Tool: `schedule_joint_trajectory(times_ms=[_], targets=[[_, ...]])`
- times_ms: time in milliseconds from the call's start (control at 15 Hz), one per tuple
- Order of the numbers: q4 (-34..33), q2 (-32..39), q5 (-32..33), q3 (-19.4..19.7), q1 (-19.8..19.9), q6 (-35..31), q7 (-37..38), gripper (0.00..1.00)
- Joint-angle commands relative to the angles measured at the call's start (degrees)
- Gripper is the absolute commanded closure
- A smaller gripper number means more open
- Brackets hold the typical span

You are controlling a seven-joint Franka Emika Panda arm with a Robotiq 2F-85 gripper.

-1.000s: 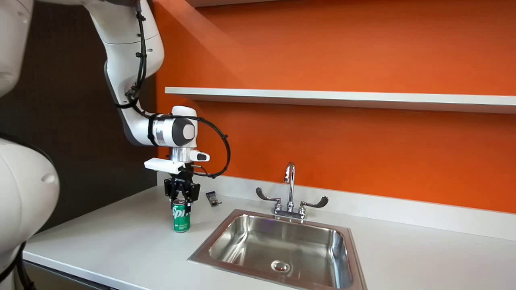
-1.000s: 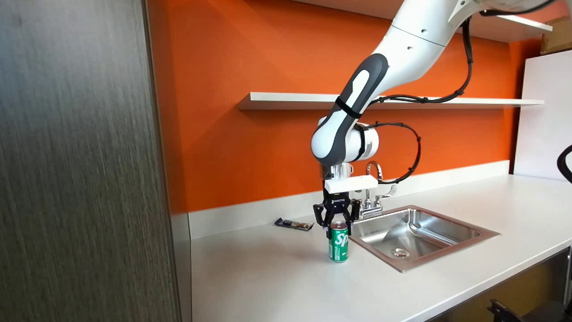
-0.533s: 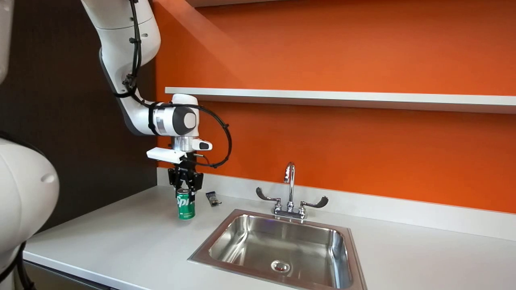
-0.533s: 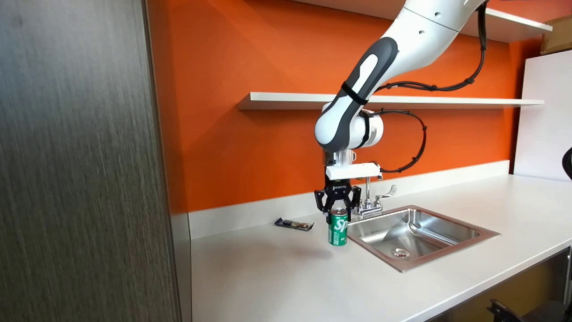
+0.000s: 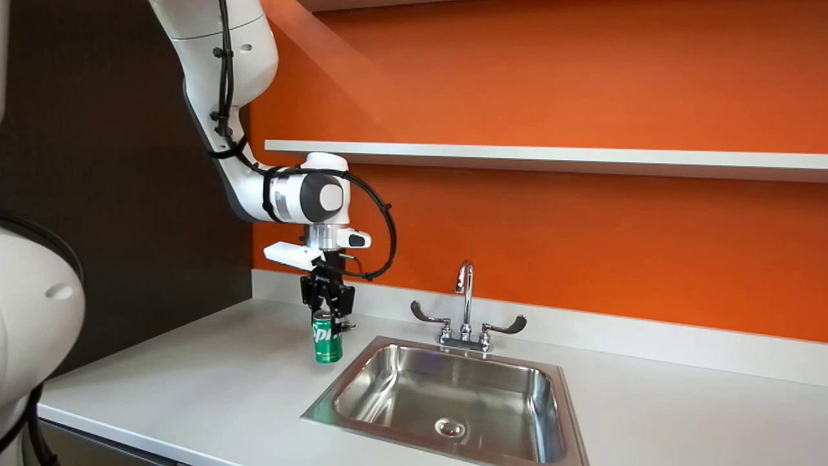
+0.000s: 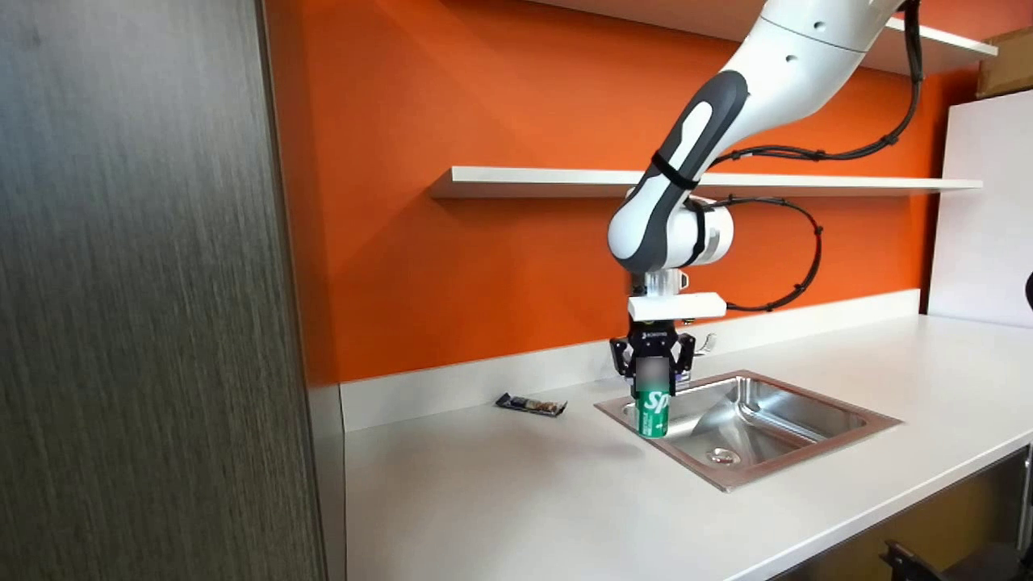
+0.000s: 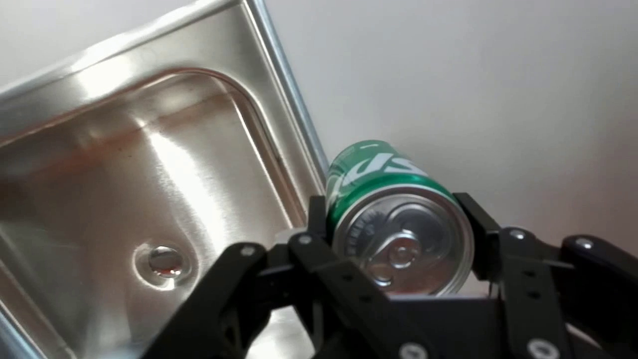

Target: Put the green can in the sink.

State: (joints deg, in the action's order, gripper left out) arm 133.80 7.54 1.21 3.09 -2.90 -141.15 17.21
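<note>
My gripper is shut on the green can, one finger on each side of its upper part. The can is upright and held above the counter. In an exterior view the gripper and the can overlap the near-left part of the sink. In the wrist view the can shows its silvery lid between the fingertips, just beside the edge of the sink. The sink is empty, with its drain showing in all views. The can's lower end is partly hidden in the wrist view.
A chrome faucet with two handles stands at the sink's back rim. A small dark wrapped bar lies on the counter near the wall. A white shelf runs along the orange wall above.
The gripper has lifted the can off the counter and carried it sideways towards the sink. The can stays upright in its fingers. The bar and sink have not moved.
</note>
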Motion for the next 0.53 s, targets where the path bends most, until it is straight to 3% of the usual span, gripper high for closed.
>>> schedule_joint_trajectory(times_ms=[0, 467], targets=[[2.89, -2.53, -1.39, 1.54, 3.1, -2.25, 0.26, 0.62], [4.6, -2.03, -5.69, 4.38, 7.16, -5.78, -0.55, 0.62]])
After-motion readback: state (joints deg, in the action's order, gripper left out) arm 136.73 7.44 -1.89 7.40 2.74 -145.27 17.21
